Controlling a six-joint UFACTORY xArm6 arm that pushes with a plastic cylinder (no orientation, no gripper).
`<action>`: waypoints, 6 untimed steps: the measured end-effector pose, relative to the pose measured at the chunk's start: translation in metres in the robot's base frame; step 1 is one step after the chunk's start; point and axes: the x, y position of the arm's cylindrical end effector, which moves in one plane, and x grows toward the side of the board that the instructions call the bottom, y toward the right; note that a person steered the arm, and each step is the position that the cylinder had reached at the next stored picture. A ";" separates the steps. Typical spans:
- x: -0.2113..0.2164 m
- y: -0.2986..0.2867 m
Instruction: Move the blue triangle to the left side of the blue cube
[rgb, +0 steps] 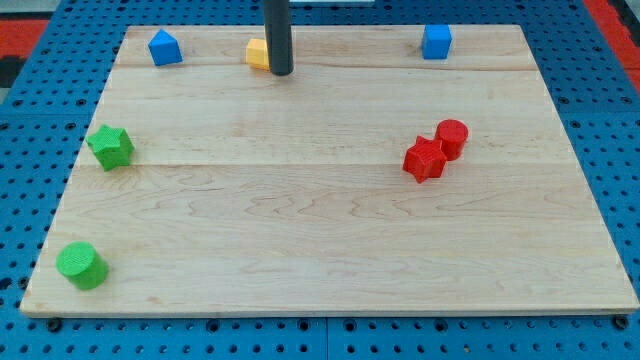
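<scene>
The blue triangle (165, 47) lies near the board's top left corner. The blue cube (436, 42) sits near the top edge, toward the view's right. My tip (281, 72) rests on the board near the top edge, between the two blue blocks, closer to the triangle. It stands right against a yellow block (257, 54), which it partly hides on that block's right side. The rod runs up out of the view's top.
A green star (110, 147) lies at the left edge. A green cylinder (81, 265) sits at the bottom left. A red star-like block (424, 159) touches a red cylinder (452, 137) at right of centre. The wooden board (320, 250) lies on blue pegboard.
</scene>
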 end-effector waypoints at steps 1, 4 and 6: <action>0.017 -0.070; -0.057 -0.202; -0.107 -0.154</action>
